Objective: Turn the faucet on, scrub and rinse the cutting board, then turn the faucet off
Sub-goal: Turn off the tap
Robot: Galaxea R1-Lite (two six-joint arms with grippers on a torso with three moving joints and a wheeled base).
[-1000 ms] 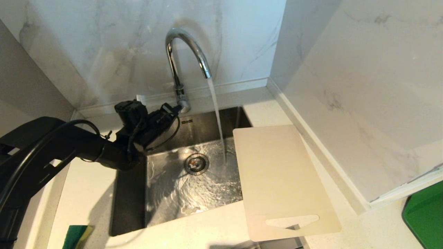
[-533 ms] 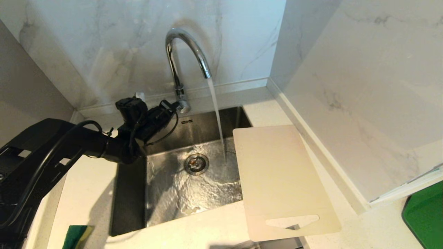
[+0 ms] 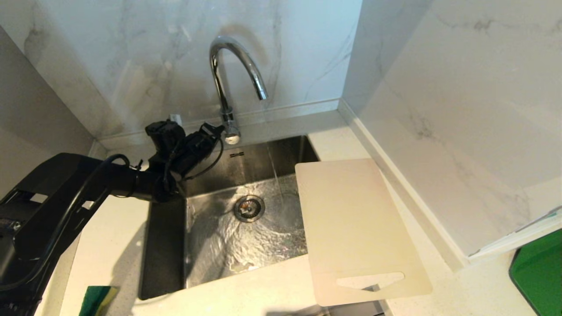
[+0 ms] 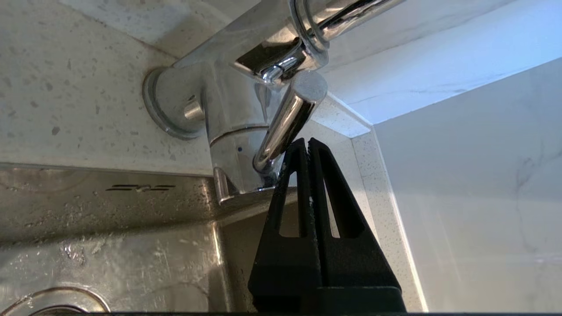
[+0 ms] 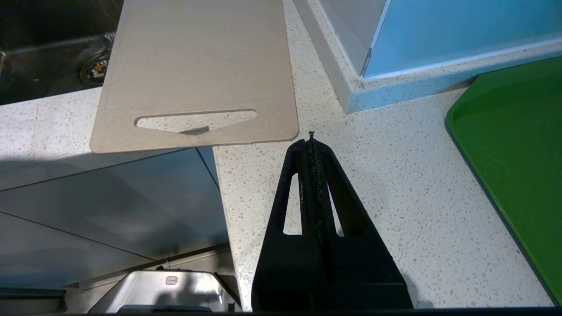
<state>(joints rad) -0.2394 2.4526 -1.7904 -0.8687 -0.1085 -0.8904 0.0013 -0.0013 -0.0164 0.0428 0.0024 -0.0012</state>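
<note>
On the speckled white worktop (image 3: 109,245) we list a cutting board (image 3: 355,228) overhanging the sink (image 3: 164,245), our left gripper (image 4: 307,141) closed empty against the faucet (image 3: 228,74) lever (image 4: 285,123), right gripper (image 5: 311,139) closed.

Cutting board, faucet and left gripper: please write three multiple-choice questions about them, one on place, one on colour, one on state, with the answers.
1. Where is the cutting board?
A. flat on the sink floor
B. on the counter, right of the sink, one edge over the basin
C. leaning on the wall

2. What colour is the tray at the far right?
A. green
B. red
C. blue

3. How are the fingers of the left gripper at the faucet lever?
A. wide open
B. clamped round the spout
C. shut, tips against the lever

Answers: 1 B, the head view shows it overhanging the basin; 2 A, it is bright green; 3 C, the left wrist view shows the fingers pressed together.
</note>
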